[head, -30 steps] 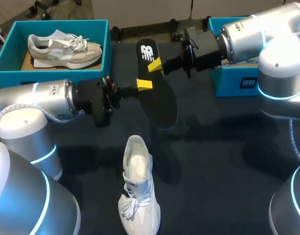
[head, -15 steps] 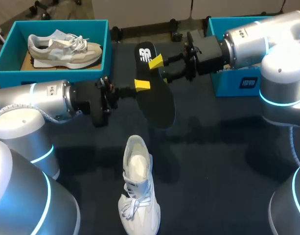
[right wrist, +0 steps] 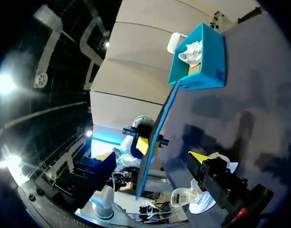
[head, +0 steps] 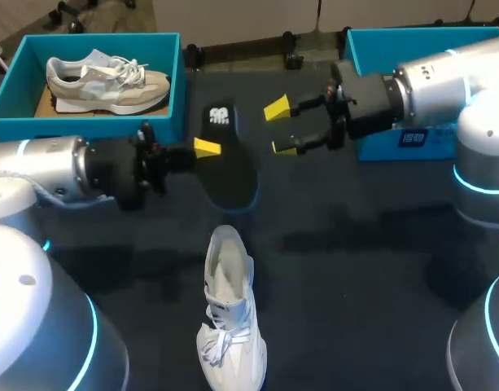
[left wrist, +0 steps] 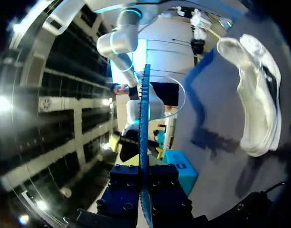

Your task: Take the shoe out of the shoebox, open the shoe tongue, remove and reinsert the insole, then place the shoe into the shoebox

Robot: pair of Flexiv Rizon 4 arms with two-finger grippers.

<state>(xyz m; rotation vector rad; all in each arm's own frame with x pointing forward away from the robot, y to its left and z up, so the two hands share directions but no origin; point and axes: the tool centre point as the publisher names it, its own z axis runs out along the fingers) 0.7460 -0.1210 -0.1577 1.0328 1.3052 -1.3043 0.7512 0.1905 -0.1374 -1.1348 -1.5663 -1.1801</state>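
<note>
Insole point(head: 229, 171) out, at centre frame, clamped in our left end effector point(head: 207, 149); right end effector point(head: 280, 128) spread apart, empty. We judge reinsertion next: guide it into the shoe point(head: 227, 309), lower centre on the tabletop point(head: 379, 269).

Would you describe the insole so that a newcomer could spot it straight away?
Start at the teal shoebox on the left, with a grey shoe inside. Just off its near right corner, the left gripper holds the insole. It is the only flat black oval, with a white mark at its far end, unlike the white shoe nearer the robot.
</note>
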